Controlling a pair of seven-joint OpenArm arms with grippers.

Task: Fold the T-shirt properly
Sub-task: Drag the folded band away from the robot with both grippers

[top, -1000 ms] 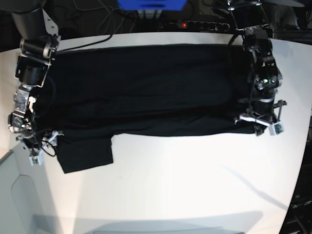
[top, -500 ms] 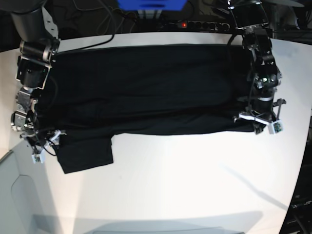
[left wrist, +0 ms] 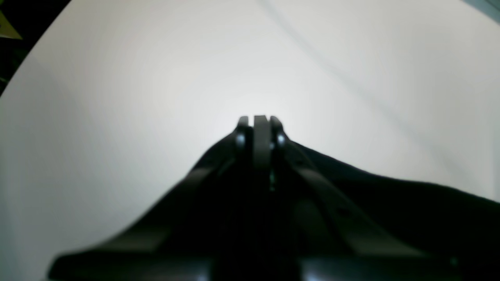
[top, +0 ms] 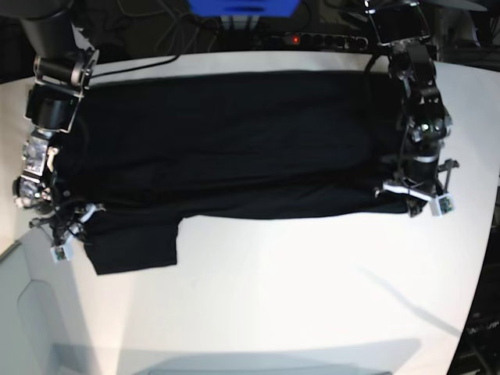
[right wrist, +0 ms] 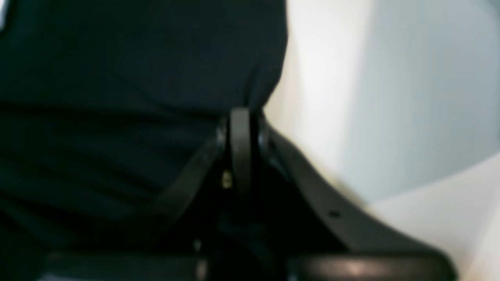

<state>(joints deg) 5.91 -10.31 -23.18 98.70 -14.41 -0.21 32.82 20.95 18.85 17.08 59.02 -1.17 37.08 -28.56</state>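
The black T-shirt (top: 234, 141) lies spread wide across the white table (top: 273, 297), with one sleeve (top: 137, 246) sticking out toward the front at the left. My right gripper (top: 64, 238) sits at the shirt's left edge beside that sleeve. In the right wrist view its fingers (right wrist: 240, 113) are pressed together with the T-shirt (right wrist: 117, 78) meeting the tips. My left gripper (top: 418, 205) is at the shirt's front right corner. In the left wrist view it (left wrist: 259, 119) is shut, and the T-shirt (left wrist: 390, 203) rises up to its tips. No print shows.
A power strip (top: 316, 37) with a red light, cables and a blue object (top: 242, 6) lie behind the table's far edge. A grey panel (top: 31, 312) borders the table at the front left. The table's right edge curves close to my left arm.
My right gripper has gone from wide open to shut at the shirt's left edge, and the sleeve has shifted slightly left. The left arm has stayed put.
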